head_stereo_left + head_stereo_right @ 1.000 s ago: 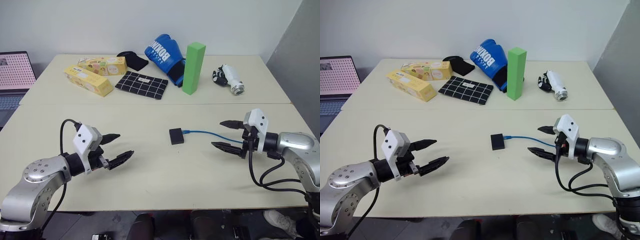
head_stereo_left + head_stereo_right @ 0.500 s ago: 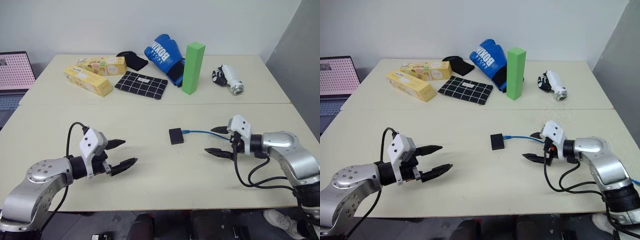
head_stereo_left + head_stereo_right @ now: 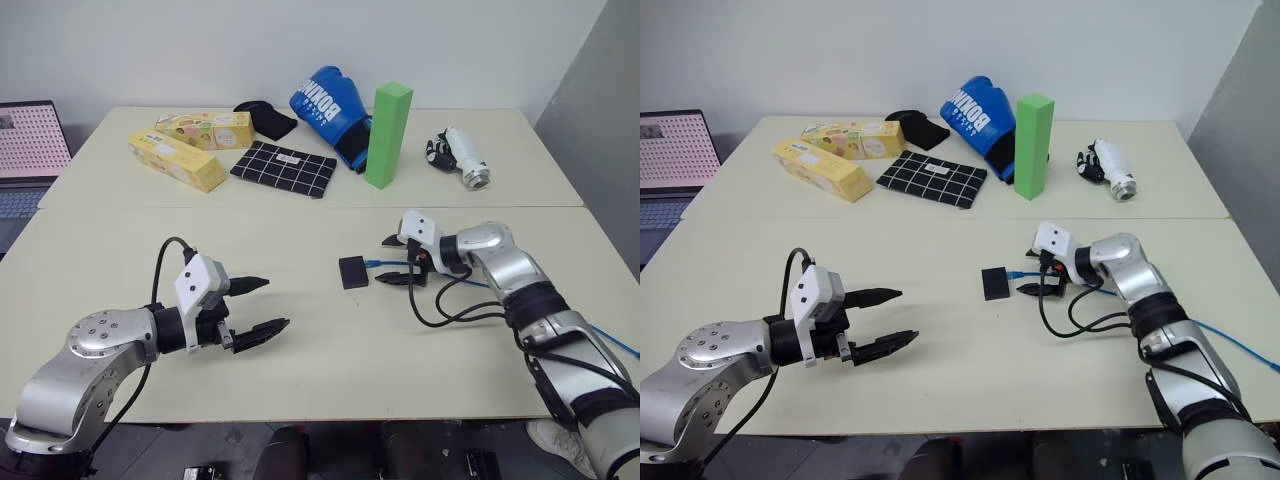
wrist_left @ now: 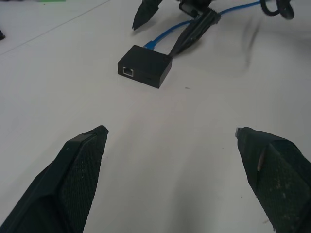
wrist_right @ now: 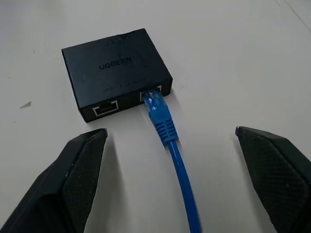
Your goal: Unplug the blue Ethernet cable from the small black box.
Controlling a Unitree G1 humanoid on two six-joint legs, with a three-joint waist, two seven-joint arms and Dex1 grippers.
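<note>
- Pale worktop [image 3: 300, 350] in front of a white wall; far half carries clutter unrelated to the job: yellow cartons [image 3: 178, 160], a black grid cloth [image 3: 283, 168], a blue boxing glove [image 3: 330, 105] and an upright green block [image 3: 386, 135].
- Small black box [image 5: 115, 70] lies flat on the near half, roughly central. Two ports show on the edge facing the right arm; one is vacant.
- Blue Ethernet cable [image 5: 175, 160] is seated in the other port, its plug fully home. The cord trails away across the worktop towards the robot's right.
- Right end effector [image 3: 397, 260] is spread wide, holding nothing. Its two fingers straddle the cord just behind the plug, one to each side, neither touching it.
- Left end effector [image 3: 258, 305] is likewise wide and empty, hovering above the worktop well apart from the box and aimed towards it.
- Step in hand, by my assessment: approach for the grasp on the plug. Unplugging is not yet done.
- Next move calls for closing the right fingers on the plug boot rather than the thin cord, then drawing straight back along the port axis.
- Box looks light and unrestrained; it may slide along with the pull unless the left end effector pins it first.
</note>
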